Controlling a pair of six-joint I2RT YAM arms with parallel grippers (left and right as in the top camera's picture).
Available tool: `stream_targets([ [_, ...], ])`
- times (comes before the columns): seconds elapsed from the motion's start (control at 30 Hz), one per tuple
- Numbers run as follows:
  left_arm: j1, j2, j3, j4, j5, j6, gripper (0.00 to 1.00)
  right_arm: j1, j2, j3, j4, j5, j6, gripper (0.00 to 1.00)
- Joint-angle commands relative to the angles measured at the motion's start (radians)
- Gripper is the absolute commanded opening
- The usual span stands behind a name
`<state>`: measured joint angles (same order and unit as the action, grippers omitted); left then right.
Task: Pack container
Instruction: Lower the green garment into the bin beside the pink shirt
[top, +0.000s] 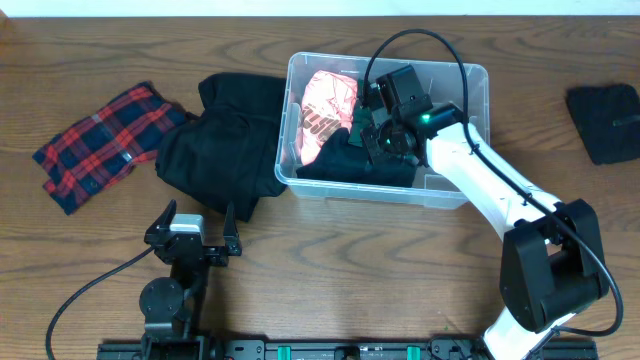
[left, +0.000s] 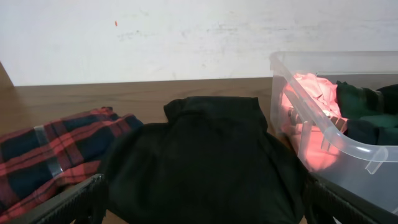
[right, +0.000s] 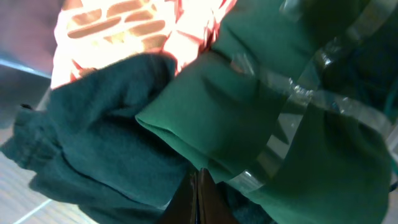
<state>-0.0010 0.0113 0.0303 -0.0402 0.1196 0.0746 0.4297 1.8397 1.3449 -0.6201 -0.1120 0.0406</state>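
The container (top: 470, 80), a clear plastic bin, stands at the table's middle back and holds a pink patterned garment (top: 328, 105) and a dark green garment (top: 345, 160). My right gripper (top: 372, 140) reaches down into the container. In the right wrist view its fingers (right: 198, 177) are pressed together at a fold of the green garment (right: 249, 118), with the pink garment (right: 124, 31) beyond. My left gripper (top: 192, 240) is open and empty near the front edge, its fingers spread wide (left: 204, 193). The container (left: 348, 155) shows at the right of the left wrist view.
A black garment (top: 220, 140) lies against the container's left side, in front of my left gripper (left: 205, 155). A red and blue plaid cloth (top: 100, 145) lies at the far left. A dark knitted piece (top: 605, 120) lies at the far right.
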Motion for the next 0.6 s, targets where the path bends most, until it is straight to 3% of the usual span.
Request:
stream_targets([
  [0.0, 0.003, 0.0, -0.026, -0.018, 0.002, -0.009, 0.98, 0.007, 0.012, -0.03, 0.019, -0.001, -0.001, 0.02],
  [0.57, 0.003, 0.0, -0.026, -0.018, 0.002, -0.009, 0.98, -0.015, -0.025, -0.022, 0.116, -0.121, -0.001, 0.01],
])
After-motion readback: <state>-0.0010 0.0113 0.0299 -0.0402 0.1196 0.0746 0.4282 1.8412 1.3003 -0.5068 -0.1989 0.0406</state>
